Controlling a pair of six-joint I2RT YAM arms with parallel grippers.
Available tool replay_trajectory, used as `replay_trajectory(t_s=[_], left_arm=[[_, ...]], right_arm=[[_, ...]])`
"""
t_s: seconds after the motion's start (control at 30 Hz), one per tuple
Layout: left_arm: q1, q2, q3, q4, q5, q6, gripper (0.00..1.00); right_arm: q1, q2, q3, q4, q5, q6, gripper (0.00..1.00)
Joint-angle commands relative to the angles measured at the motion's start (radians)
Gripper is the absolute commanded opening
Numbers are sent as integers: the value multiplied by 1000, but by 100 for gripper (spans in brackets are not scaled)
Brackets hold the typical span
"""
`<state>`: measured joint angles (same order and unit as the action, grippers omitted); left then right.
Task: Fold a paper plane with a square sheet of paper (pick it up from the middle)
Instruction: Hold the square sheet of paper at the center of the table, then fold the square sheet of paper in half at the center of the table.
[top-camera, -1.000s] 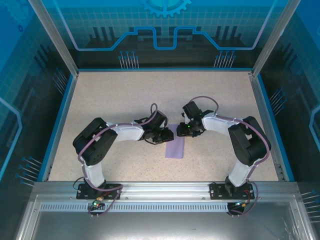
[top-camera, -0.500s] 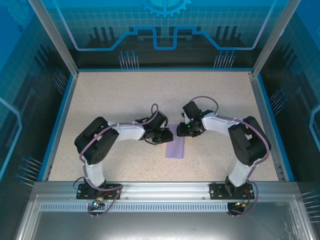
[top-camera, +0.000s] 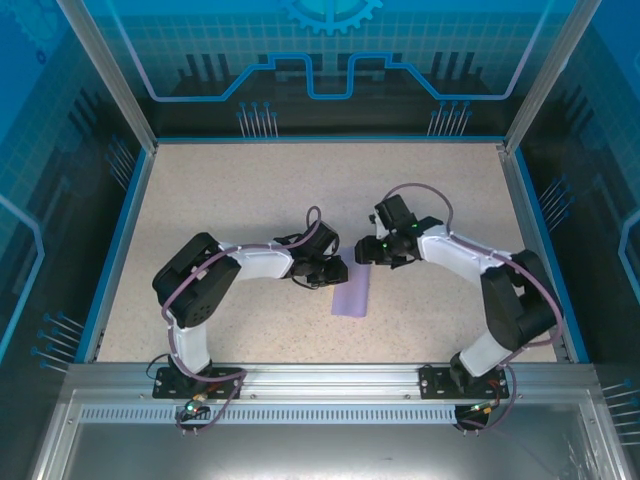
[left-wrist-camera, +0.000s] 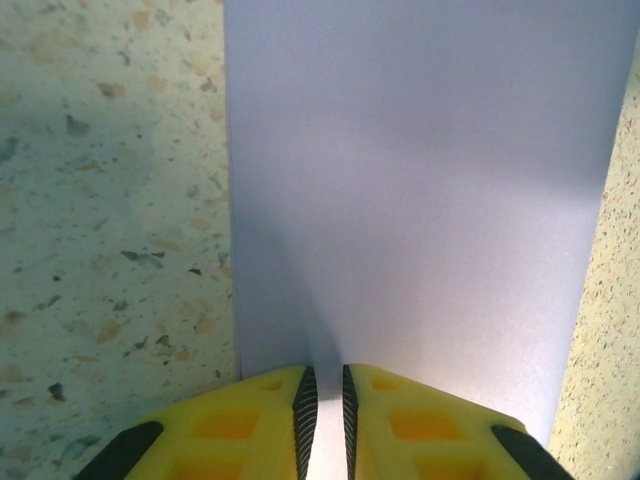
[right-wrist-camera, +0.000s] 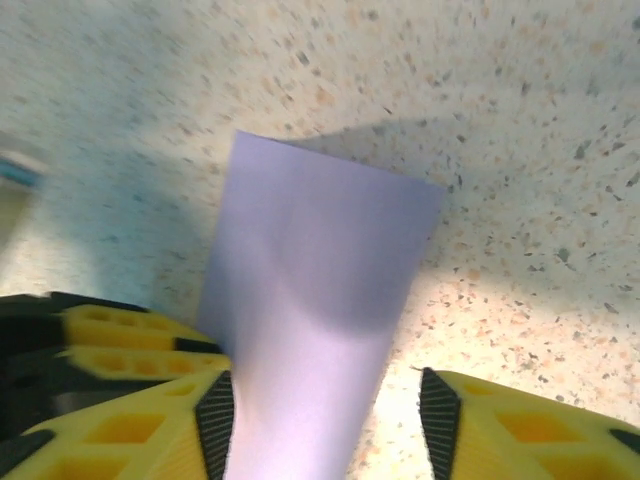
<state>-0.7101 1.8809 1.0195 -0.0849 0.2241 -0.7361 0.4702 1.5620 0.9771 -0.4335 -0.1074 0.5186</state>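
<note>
The square sheet of paper (top-camera: 352, 297) is lavender and lies folded into a narrow long strip on the speckled table, so the paper plane is out of view. My left gripper (top-camera: 337, 272) sits at the strip's left long edge. In the left wrist view its yellow jaws (left-wrist-camera: 324, 372) are nearly shut over the paper (left-wrist-camera: 420, 180), with a sliver of it showing between the pads. My right gripper (top-camera: 362, 252) hovers just beyond the strip's far end. In the right wrist view its jaws (right-wrist-camera: 327, 400) stand open, wide apart above the paper (right-wrist-camera: 320, 260).
The left gripper's yellow fingers (right-wrist-camera: 110, 345) show close beside my right jaws. Blue rails (top-camera: 120, 240) and clear walls fence the table. The arm bases stand on the metal frame (top-camera: 320, 380) at the near edge. Bare tabletop (top-camera: 250, 190) stretches behind both grippers.
My right arm has swung outward to the right, its gripper has drawn back a little from the paper and its jaws have widened. The left gripper holds its place on the strip.
</note>
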Motion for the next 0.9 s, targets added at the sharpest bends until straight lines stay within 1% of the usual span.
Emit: replay_trajectory(t_s=[0.0,0.1,0.13,0.23,0.37,0.5,0.87], left_arm=[[-12,58,-12,-101,-57,34,20],[-11,57,-12,-103,-61,34,20],[-11,57,-12,-102,-60,35,20],[-11,57,-11,-99,-59,35,20],[-11,57,-10,-103,-58,39,20],[-12,58,-12,-102,-58,40,20],[-12,65,-10,-115,-71,44,20]], right_arm=[[-15,-57,-37,-1,-120,52,46],[-16,-65,-87,82,-235,140,34],[-15,-61,-92,104,-256,161,32],[-10,-29,-134,151,-279,202,25],[-5,15,-163,204,-289,227,20],[-1,57,-183,237,-280,222,18],[-15,105,-203,240,-235,180,18]])
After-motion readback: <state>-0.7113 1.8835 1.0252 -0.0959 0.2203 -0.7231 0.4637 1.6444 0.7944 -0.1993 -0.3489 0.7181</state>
